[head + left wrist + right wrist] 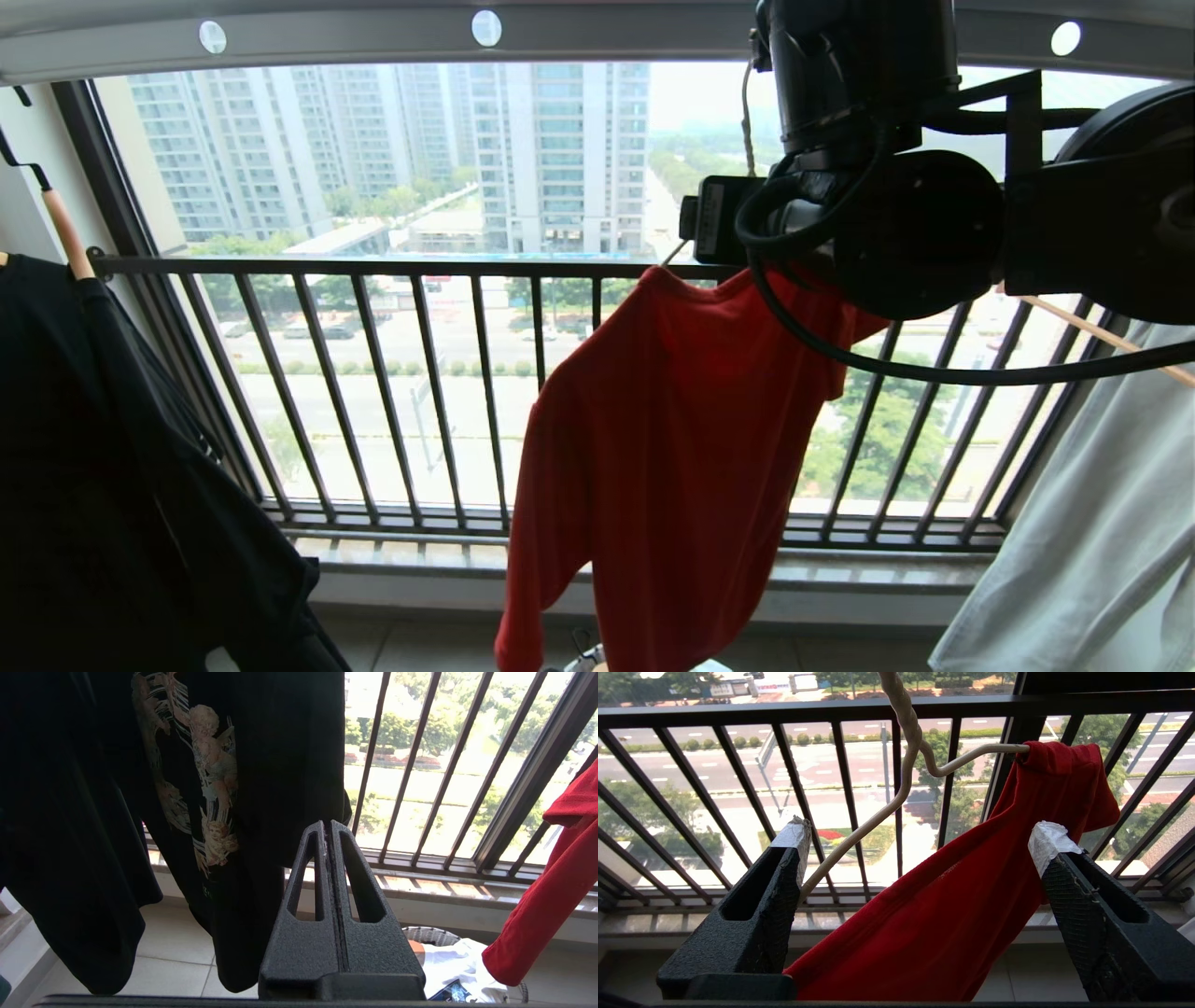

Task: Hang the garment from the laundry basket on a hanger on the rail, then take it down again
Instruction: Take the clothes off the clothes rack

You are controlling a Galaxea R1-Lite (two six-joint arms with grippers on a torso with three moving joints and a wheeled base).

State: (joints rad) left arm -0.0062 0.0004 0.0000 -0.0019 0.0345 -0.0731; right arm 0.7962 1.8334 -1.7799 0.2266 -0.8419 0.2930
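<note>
The red garment (672, 448) hangs slanted before the window from the cream wire hanger (903, 765), under the grey rail (373, 37) with round holes. One hanger arm goes into the shirt; the other does too. My right arm (868, 187) is raised in front of the shirt's shoulder. My right gripper (920, 836) is open, its taped fingertips (794, 833) wide apart on either side of the red cloth (948, 914). My left gripper (327, 828) is low and shut on nothing. The laundry basket (427, 935) stands on the floor below the shirt's sleeve (551, 891).
A black printed garment (210, 788) hangs at the left on a wooden hanger (65, 233). A pale garment (1074, 541) hangs at the right. The dark barred window railing (420, 392) stands just behind. A white T-shirt (460, 961) lies in the basket.
</note>
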